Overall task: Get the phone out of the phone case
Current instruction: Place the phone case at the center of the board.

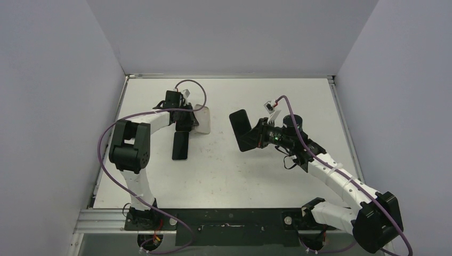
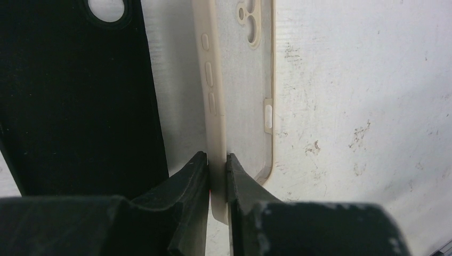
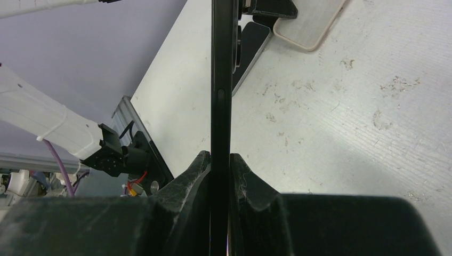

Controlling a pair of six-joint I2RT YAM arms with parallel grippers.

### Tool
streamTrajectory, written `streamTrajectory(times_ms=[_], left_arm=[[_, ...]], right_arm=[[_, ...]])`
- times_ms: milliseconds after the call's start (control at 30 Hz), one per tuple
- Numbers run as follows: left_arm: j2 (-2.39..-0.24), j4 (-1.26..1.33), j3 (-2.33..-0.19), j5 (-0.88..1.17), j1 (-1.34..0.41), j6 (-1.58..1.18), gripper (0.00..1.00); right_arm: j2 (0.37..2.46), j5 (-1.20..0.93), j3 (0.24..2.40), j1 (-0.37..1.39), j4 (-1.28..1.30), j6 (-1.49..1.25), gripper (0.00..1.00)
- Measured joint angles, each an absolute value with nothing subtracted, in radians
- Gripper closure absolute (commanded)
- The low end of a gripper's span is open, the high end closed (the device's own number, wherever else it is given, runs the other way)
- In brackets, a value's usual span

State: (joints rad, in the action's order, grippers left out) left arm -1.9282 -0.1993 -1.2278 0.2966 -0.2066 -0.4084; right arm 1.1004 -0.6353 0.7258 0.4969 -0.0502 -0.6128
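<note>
Your phone [image 1: 242, 129], as far as I can judge, is the thin black slab held up edge-on over the middle of the table [image 1: 266, 181]. The right claw [image 3: 218, 165] is clamped on its lower end, and a side button shows just above the fingers. The phone case [image 2: 245, 80], pale beige, sits a short way to the left of it. Its inside shows bare, camera cut-outs and all, and the left claw [image 2: 217, 176] is closed on one long side wall near a corner. You cannot tell from these views whether the case touches the table. Just beside it, to its left, lies a second black slab [image 1: 180, 145] with a round opening at one end; whether it is a phone or another case is unclear. So the pulling-apart step looks done and you are at the finish. The next move calls for lowering each piece flat onto bare table, clear of one another and of that second black slab, then opening both claws without dragging.
</note>
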Motion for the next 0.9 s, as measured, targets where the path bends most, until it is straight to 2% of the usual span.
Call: streamTrajectory(times_ms=[133,433,600,767,900], left_arm=[[-1.928,-0.200,-1.228,0.269,-0.207,-0.408,0.71],[-1.895,-0.229,-1.231,0.210,-0.202,-0.404,0.53],[-1.826,-0.246,-1.232,0.208,-0.202,-0.414,0.33],[-1.682,-0.242,-1.187,0.220,-0.213,-0.467,0.06],[-1.533,-0.241,-1.120,0.223,-0.255,-0.536,0.03]], right_arm=[[1.093,-0.634,0.721,0.497,-0.050,-0.613,1.00],[1.090,-0.634,0.719,0.497,-0.051,-0.613,1.00],[1.090,-0.629,0.711,0.497,-0.056,-0.613,1.00],[1.090,-0.576,0.674,0.520,-0.068,-0.614,1.00],[1.096,-0.490,0.652,0.587,-0.081,-0.615,1.00]])
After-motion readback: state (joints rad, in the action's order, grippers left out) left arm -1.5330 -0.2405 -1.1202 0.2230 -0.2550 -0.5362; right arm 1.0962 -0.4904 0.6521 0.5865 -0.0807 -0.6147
